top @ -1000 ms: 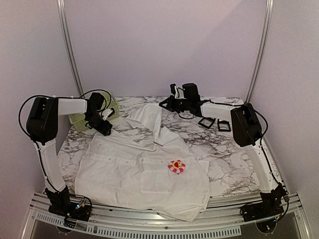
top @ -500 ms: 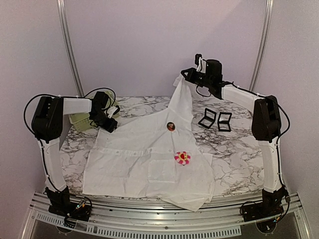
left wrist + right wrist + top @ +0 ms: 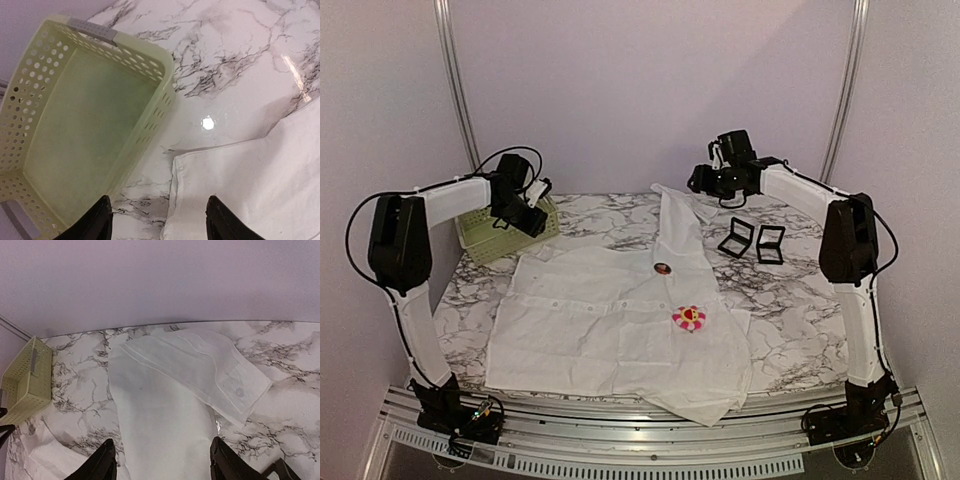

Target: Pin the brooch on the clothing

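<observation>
My left gripper [image 3: 157, 220] hangs open and empty, the basket [image 3: 150, 125] to its left, the shirt [image 3: 260, 190] edge below its right finger. My right gripper [image 3: 162, 460], open and empty too, hovers over the shirt, the brooch [image 3: 688, 318] pinned on it nearer the table's front edge.

Marble table [image 3: 800, 325] under white shirt [image 3: 590, 335], pale green basket [image 3: 480, 232], two black cases [image 3: 735, 238].

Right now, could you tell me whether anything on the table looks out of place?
The white shirt lies askew: one sleeve stretches toward the far edge, and the other hangs past the front edge of the table. Nothing looks spilled or damaged.
</observation>
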Controlling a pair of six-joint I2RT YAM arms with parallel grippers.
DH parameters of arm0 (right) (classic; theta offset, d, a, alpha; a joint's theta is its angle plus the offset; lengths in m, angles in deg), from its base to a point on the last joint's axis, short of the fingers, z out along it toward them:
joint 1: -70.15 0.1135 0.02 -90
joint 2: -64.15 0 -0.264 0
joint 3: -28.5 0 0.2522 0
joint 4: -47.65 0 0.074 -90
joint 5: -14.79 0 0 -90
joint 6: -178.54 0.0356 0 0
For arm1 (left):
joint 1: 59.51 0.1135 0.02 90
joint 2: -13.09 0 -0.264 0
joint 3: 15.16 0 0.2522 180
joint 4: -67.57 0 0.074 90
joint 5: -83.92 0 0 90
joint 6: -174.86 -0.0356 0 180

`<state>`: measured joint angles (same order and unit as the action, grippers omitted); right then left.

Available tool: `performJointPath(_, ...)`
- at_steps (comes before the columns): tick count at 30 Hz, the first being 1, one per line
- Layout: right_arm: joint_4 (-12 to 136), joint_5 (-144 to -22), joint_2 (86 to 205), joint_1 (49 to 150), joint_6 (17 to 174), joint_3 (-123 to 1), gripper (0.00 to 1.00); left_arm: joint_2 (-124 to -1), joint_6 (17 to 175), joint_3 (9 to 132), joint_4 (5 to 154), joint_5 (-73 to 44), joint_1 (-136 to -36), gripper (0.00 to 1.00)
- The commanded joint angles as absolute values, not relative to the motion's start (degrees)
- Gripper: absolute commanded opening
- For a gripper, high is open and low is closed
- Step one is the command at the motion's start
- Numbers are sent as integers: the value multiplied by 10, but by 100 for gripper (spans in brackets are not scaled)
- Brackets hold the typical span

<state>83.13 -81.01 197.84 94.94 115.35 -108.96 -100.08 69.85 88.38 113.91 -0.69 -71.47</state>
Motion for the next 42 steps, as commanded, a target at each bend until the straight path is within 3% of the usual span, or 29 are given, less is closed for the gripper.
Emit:
performJointPath(1, 1108, -693, 1850, 979, 1132, -1021, 61, -942, 699, 869, 1210, -39, -737, 64)
performJointPath(6, 1240, -718, 1734, 1023, 1271, -791, 62, -929, 706, 768, 1182, -29, -771, 62)
performJointPath(13, 1142, -889, 1590, 1041, 1352, -553, 67, -953, 696, 704, 1155, 11, -781, 60)
performJointPath(19, 1094, -861, 1578, 1051, 1389, -454, 67, -952, 670, 650, 1142, 66, -773, 60)
performJointPath(25, 993, -887, 1596, 1048, 1389, -425, 59, -941, 693, 648, 1158, 71, -723, 61)
performJointPath(30, 936, -889, 1594, 1046, 1394, -412, 40, -879, 667, 653, 1169, 33, -715, 75)
performJointPath(34, 929, -889, 1597, 1035, 1379, -431, 43, -895, 690, 682, 1222, 37, -694, 98)
performJointPath(42, 979, -824, 1587, 994, 1362, -467, 48, -952, 758, 686, 1244, 30, -668, 100)
